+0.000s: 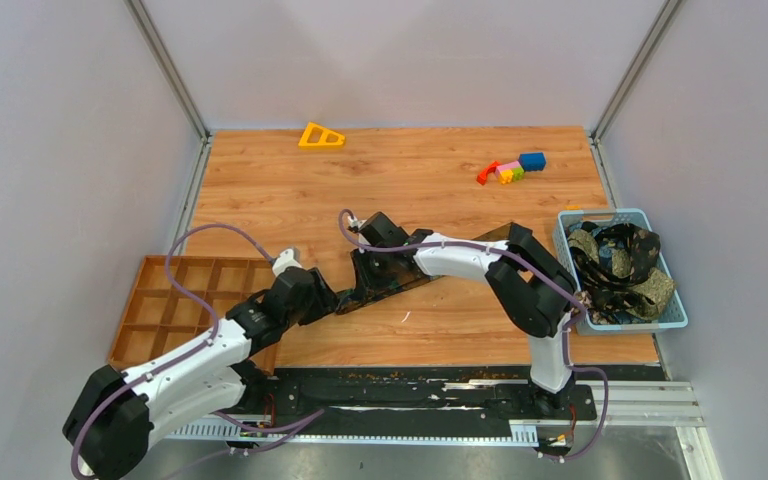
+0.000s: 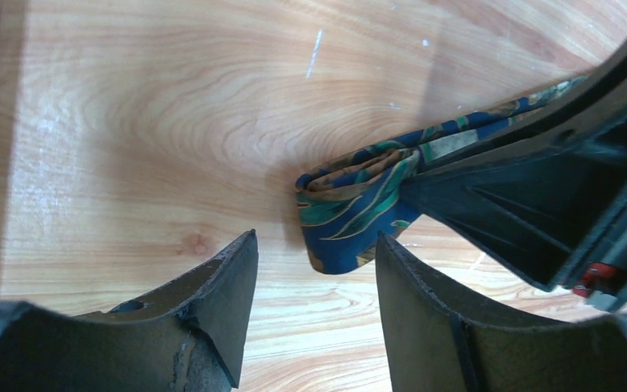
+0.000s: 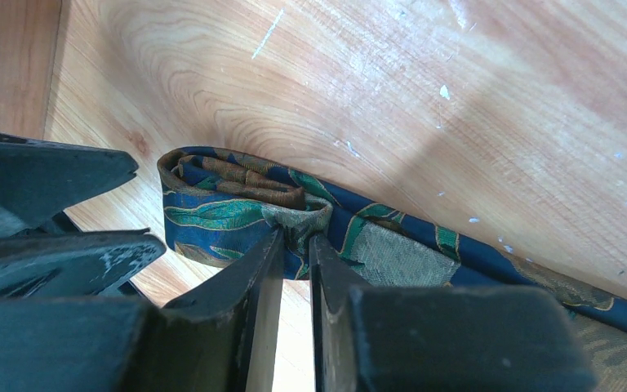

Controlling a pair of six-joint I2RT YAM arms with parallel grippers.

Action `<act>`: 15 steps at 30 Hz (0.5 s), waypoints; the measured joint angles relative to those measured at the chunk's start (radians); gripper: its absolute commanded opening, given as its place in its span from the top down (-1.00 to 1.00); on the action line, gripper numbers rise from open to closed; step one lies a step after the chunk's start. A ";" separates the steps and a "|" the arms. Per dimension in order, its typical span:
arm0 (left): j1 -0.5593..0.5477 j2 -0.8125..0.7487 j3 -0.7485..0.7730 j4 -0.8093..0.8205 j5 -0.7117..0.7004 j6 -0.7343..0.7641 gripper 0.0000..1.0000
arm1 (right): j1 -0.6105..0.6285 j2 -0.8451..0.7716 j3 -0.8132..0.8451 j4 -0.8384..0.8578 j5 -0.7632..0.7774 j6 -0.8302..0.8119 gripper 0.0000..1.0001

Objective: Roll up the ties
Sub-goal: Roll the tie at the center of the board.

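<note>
A blue tie with teal and gold pattern lies across the wooden table, its left end folded into a small loose roll. My right gripper is shut on a pinch of fabric at the roll's inner edge. My left gripper stands open just short of the roll's end, touching nothing. In the top view the tie runs diagonally under the right forearm, and both grippers meet near its left end. More ties are heaped in a light blue basket at the right.
A brown compartment tray sits at the left, beside the left arm. Small colourful blocks and a yellow triangle piece lie at the far side. The right gripper's black body fills the right of the left wrist view.
</note>
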 measured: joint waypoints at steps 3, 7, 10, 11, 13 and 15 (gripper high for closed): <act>0.013 -0.006 -0.046 0.030 0.017 -0.038 -0.21 | -0.003 -0.002 -0.010 0.015 -0.010 0.001 0.64; 0.026 0.005 -0.076 0.074 0.037 -0.068 -0.17 | -0.006 -0.005 -0.022 0.032 -0.021 0.002 0.65; 0.034 0.037 -0.080 0.119 0.057 -0.086 -0.12 | -0.008 -0.005 -0.028 0.042 -0.028 0.002 0.66; 0.036 0.050 -0.082 0.136 0.063 -0.089 -0.08 | -0.010 -0.005 -0.030 0.046 -0.031 0.002 0.66; 0.040 0.075 -0.082 0.159 0.071 -0.095 -0.02 | -0.012 -0.005 -0.032 0.050 -0.035 0.004 0.66; 0.042 0.106 -0.082 0.189 0.085 -0.100 0.01 | -0.013 -0.006 -0.035 0.053 -0.039 0.005 0.67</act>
